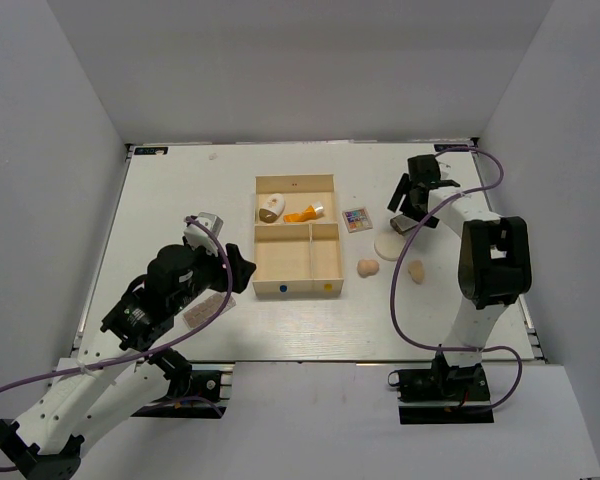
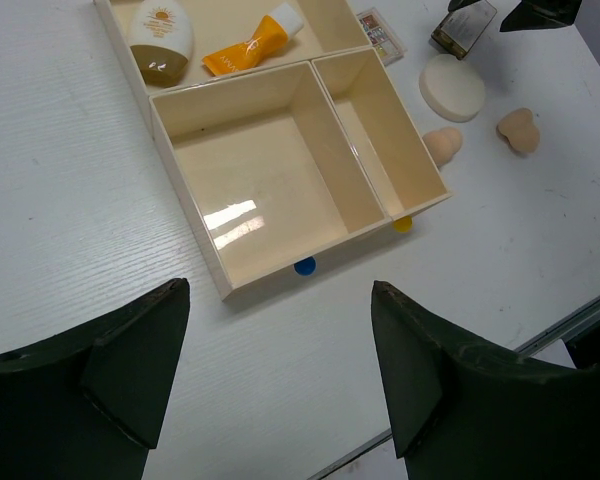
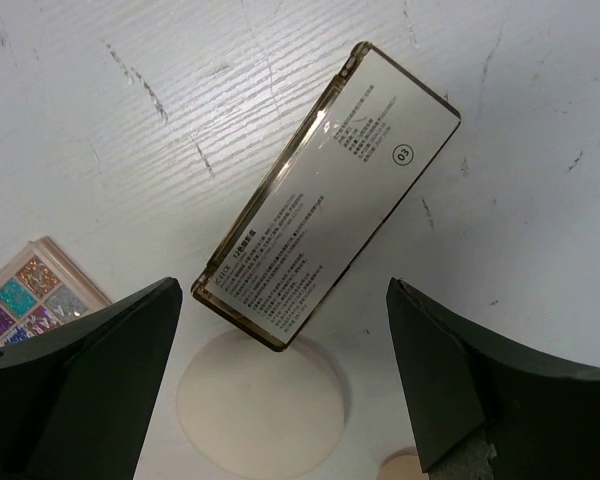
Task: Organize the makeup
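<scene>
Beside the tray (image 1: pixel 300 289), two peach sponges (image 1: pixel 368 267) (image 1: pixel 416 269), one cream pad (image 1: pixel 390 245).

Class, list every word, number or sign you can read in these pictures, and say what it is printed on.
"03", in a circle: on the flat case.
Fine print on that case: too small to read.
Printing on the orange tube and the white bottle: blurred.

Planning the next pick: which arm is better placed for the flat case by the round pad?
Right. The right tool hangs open directly over the case; the left tool is across the tray from it.
</scene>
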